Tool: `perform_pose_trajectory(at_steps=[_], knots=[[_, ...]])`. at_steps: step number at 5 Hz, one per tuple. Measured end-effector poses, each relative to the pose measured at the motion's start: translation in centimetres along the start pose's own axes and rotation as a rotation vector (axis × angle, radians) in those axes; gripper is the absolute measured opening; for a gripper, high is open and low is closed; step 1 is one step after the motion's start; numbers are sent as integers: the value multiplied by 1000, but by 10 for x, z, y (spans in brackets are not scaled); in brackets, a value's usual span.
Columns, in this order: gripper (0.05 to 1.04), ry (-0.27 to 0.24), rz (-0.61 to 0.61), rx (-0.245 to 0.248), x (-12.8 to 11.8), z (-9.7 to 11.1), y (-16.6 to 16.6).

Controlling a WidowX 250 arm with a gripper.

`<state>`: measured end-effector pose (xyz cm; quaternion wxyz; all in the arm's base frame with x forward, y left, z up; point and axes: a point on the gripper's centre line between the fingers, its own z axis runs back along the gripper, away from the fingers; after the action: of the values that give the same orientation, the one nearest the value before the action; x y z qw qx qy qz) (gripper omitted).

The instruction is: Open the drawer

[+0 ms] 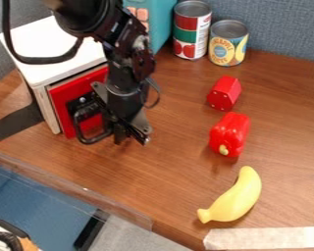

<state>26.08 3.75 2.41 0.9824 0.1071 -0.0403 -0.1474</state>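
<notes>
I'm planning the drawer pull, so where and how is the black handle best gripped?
Probably by the outer bar of the black handle, approached from in front of the red drawer front: the loop juts outward, with a gap behind that bar to close around.

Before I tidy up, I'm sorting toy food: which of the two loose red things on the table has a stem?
The pepper, nearer the banana: a yellow-green stem shows at its end, while the red block beyond shows none.
</notes>
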Motion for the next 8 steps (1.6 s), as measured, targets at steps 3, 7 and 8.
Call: perform_pose_trajectory(at_steps=[3,7,8], knots=[[151,31,-61,-99,-9,10,-61],[175,108,21,-199,-13,18,-84],[411,124,41,-196,-19,19,-80]])
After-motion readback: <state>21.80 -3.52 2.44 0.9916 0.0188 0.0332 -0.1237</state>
